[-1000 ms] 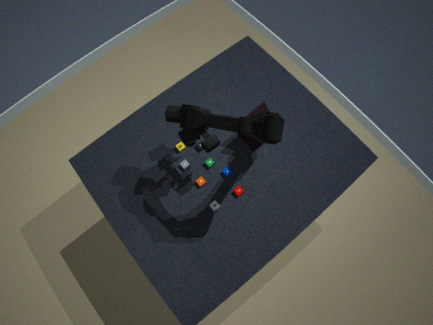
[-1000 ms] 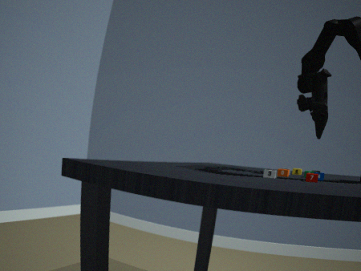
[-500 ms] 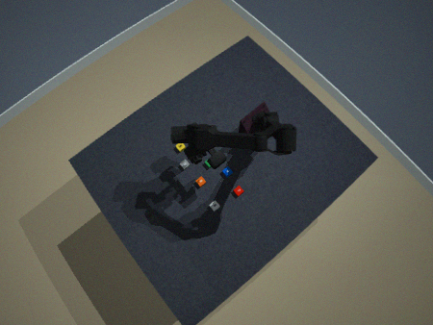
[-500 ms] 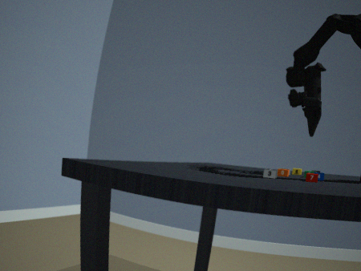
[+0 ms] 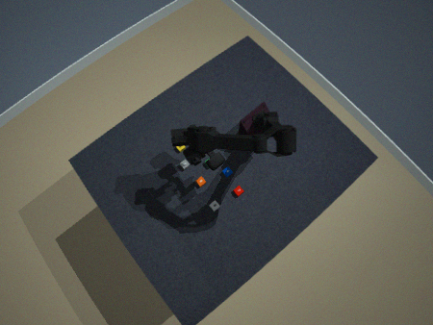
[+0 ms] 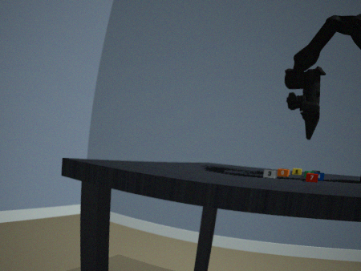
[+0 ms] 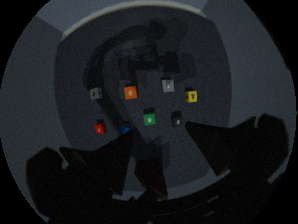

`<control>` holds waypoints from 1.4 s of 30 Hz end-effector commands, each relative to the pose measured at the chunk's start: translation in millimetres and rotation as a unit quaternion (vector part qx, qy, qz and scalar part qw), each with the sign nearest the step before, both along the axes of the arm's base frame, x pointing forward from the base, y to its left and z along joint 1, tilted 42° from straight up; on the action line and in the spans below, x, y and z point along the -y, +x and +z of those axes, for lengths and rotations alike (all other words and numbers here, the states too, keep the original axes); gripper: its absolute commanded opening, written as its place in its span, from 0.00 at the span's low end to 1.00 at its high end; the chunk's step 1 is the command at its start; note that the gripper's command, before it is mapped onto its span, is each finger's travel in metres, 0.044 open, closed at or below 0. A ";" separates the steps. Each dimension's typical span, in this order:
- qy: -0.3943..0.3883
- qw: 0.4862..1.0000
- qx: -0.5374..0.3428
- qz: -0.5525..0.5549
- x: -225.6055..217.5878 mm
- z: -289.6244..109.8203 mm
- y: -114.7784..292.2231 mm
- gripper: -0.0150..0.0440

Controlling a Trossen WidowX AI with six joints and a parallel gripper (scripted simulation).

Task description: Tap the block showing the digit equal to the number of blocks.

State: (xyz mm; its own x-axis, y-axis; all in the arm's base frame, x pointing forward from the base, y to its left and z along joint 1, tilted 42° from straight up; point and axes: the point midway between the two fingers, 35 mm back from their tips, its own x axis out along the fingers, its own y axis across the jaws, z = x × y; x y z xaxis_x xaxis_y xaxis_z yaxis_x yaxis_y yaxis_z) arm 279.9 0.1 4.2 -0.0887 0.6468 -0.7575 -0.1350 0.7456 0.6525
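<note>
Eight blocks lie below; keep your jaws apart, empty, and lower squarely over the red block (image 6: 311, 177) marked 7.

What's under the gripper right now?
The gripper hangs open, high above the table, holding nothing. In the top view the arm covers the green block and part of the yellow block. The wrist view shows eight blocks below, none touched.
</note>
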 end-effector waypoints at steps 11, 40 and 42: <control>0.009 1.000 -0.014 0.007 -47.7 -48.0 -15.1 0.29; 0.010 1.000 -0.014 0.007 -67.6 -70.0 -18.9 0.29; 0.010 1.000 -0.014 0.007 -67.8 -70.2 -18.9 0.29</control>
State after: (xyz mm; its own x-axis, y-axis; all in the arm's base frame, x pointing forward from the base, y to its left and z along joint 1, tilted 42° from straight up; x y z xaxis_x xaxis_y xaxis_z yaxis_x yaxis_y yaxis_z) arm 263.6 65.6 -63.5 -0.1120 0.6551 -0.7472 -0.1360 0.7348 0.6645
